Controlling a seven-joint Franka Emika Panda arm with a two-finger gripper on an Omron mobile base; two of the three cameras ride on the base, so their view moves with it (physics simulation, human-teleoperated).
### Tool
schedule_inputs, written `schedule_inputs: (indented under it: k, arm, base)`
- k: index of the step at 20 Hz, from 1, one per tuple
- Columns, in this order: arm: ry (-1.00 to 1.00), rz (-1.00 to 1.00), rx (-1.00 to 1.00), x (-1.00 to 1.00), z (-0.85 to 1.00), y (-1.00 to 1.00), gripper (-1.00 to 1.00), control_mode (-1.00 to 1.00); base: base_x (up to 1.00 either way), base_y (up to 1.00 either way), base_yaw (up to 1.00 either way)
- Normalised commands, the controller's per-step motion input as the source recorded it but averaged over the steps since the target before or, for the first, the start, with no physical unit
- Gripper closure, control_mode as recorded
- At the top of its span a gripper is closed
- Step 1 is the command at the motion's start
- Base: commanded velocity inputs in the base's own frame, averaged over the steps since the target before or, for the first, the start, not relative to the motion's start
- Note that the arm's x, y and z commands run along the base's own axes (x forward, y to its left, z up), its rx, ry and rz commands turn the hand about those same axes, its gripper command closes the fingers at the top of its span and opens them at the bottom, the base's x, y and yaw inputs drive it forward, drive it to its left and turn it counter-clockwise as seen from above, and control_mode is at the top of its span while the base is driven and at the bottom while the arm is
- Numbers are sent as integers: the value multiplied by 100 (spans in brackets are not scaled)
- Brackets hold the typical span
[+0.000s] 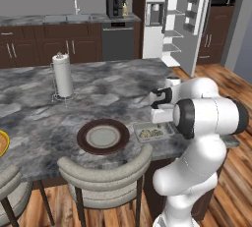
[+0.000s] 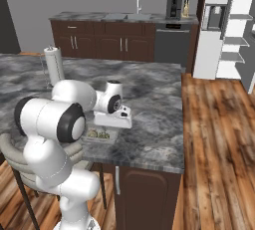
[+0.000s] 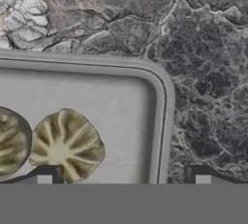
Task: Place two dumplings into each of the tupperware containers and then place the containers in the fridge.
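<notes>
Spanning most of both base views, the grey marbled island counter [image 1: 98, 98] carries the work items near its front edge. A clear greyish tupperware container [image 1: 153, 132] sits at that edge, just in front of the arm; in the hand view its rounded rim [image 3: 162, 102] lies directly on the stone. Two dumplings [image 3: 65, 145] rest inside it, side by side and touching, one cut off by the left frame edge.

The gripper [image 3: 121, 177] hangs above the container with its jaws spread wide and nothing between them. One fingertip [image 3: 46, 175] stands over the nearer dumpling; the other lines up outside the container wall, over bare counter.

Left of the container stands a dark brown plate [image 1: 103, 136] with a grey centre, apart from it. A yellow plate [image 1: 2, 143] shows at the left frame edge. A paper towel roll [image 1: 62, 75] stands upright on a wire holder farther back.

Two padded grey chairs [image 1: 106, 172] are tucked under the island's front edge. Beyond the island, dark wood cabinets [image 1: 49, 44] run along the back wall, with a sink faucet [image 1: 76, 4], a coffee machine [image 1: 115, 5] and a dishwasher [image 1: 118, 40]. The fridge [image 1: 162, 19] stands to the right with one door swung open, exposing white shelves. The floor is wood plank [image 2: 219, 139].
</notes>
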Motion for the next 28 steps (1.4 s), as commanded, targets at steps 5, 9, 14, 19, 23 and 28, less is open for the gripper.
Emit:
schedule_inputs:
  k: [5, 9, 14, 19, 23, 28]
  arm:
    - [-3, 0, 1, 10, -11, -21, -100, -100]
    - [0, 0, 3, 7, -25, -23, -100, -100]
    - [0, 0, 0, 5, -26, -8, -100, -100]
    - [0, 0, 0, 0, -18, -7, -100, -100]
    - [0, 0, 0, 0, -29, 0, 100, -100]
    - [0, 0, 0, 0, 0, 0, 100, -100]
  base:
    - [0, 0, 0]
    - [0, 0, 0]
    - [0, 0, 0]
    - [0, 0, 0]
    - [0, 0, 0]
    - [0, 0, 0]
